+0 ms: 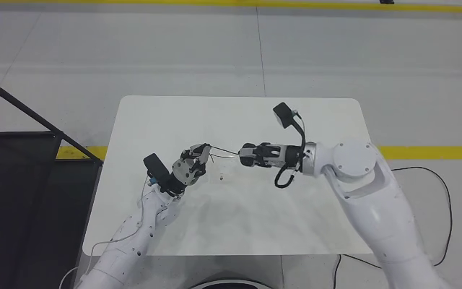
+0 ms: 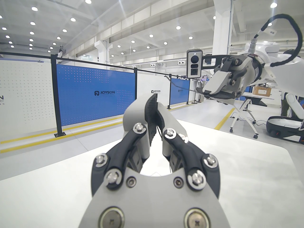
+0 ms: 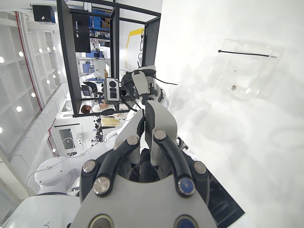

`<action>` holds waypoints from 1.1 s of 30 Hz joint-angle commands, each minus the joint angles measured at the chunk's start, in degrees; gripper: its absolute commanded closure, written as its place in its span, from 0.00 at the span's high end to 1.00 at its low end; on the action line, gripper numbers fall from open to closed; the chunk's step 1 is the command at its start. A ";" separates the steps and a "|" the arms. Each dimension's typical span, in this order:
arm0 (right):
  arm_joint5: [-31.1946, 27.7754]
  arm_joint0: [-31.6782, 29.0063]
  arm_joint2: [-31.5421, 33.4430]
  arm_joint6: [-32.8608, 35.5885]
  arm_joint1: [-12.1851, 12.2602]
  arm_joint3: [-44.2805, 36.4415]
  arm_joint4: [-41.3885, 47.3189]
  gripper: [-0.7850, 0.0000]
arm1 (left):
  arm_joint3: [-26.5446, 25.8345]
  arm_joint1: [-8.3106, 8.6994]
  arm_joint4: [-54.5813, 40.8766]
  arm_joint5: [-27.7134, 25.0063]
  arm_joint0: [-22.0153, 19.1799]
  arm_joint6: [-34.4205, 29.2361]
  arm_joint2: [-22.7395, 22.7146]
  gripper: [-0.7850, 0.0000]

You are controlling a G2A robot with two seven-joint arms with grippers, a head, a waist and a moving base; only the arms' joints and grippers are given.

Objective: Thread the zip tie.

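From above we see the tie [image 1: 225,150], a thin, stiff black strip, held above the middle of the matte white, round-cornered table [image 1: 310,217]. It bridges the two claws. The left claw [image 1: 205,151] comes in from 7 o'clock. Its ribbed black rubber pads [image 2: 150,112] are pressed together, and in the right wrist view the tie's narrow pointed tail sticks out past them. The right claw [image 1: 242,154] lies at 3 o'clock from the left one, near it but apart. Its grey wedge-shaped fingers [image 2: 215,83] are pinched flat on the other stretch of the strip, which runs straight out from their tips. Both claws share smooth pale metal bodies with curved black links and round shiny bolt heads. At 5 o'clock from the left claw a shallow, clear, glossy plastic tray [image 3: 261,81] rests flat on the table. Inside it a second tie [image 3: 247,54] lies straight, with its square head at one end.
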 commanded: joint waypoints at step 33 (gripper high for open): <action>3.94 3.15 -2.21 1.69 0.34 1.52 -1.73 0.00 | 0.00 0.00 0.00 0.00 0.00 0.00 0.00 0.00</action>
